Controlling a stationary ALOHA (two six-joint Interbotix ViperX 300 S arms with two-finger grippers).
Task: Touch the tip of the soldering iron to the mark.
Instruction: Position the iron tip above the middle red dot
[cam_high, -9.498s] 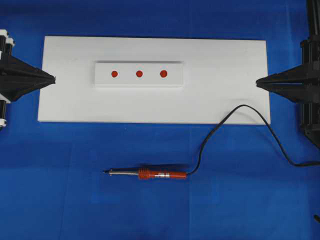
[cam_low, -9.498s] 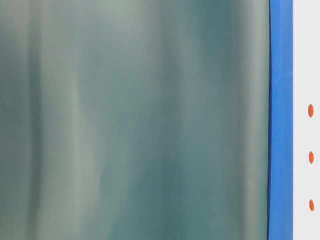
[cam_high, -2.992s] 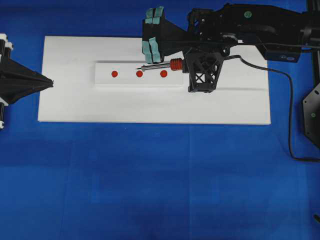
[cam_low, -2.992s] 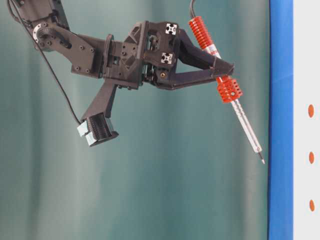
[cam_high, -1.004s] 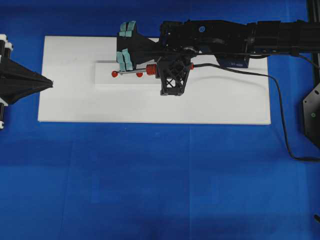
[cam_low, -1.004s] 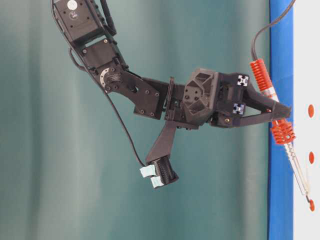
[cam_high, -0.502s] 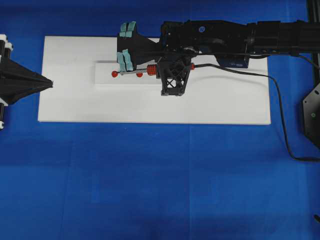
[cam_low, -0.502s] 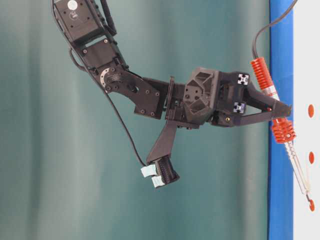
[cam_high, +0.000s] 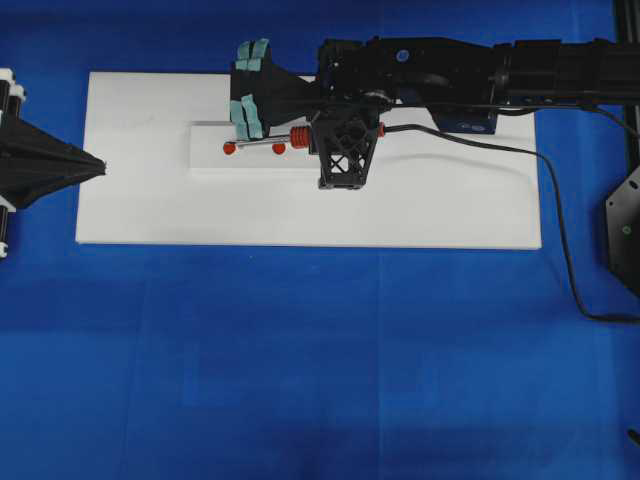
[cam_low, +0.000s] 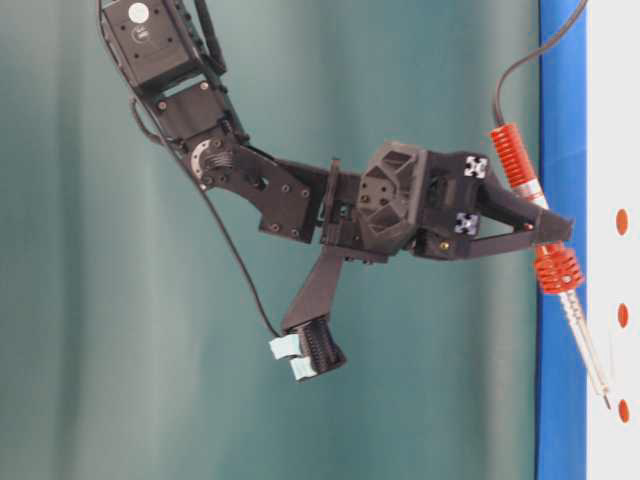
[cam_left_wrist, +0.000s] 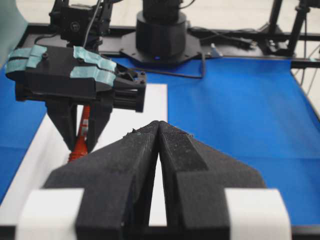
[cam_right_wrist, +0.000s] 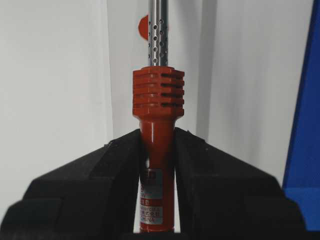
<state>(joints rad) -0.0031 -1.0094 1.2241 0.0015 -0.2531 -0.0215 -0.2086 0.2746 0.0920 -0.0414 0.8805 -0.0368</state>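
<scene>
My right gripper (cam_right_wrist: 156, 134) is shut on the orange-red handle of the soldering iron (cam_low: 555, 268), whose silver shaft slants down toward the white block (cam_high: 205, 162). The dark tip (cam_low: 607, 402) hangs just off the block's face beside the end dot (cam_low: 623, 410), the red mark. From above, the tip (cam_high: 238, 143) sits next to the left dot (cam_high: 229, 148), and the shaft passes just above the middle dot. The third dot is hidden under the arm. My left gripper (cam_high: 103, 165) rests shut and empty at the board's left edge.
The block lies on a white board (cam_high: 450, 205) on blue cloth. The iron's black cord (cam_high: 560, 250) loops from the handle across the board to the right edge. The right arm (cam_high: 480, 75) spans the board's far side.
The right gripper has drawn the iron slightly back from the block. The tip, which touched the end dot half a second ago, now stands just off it. Left arm unmoved.
</scene>
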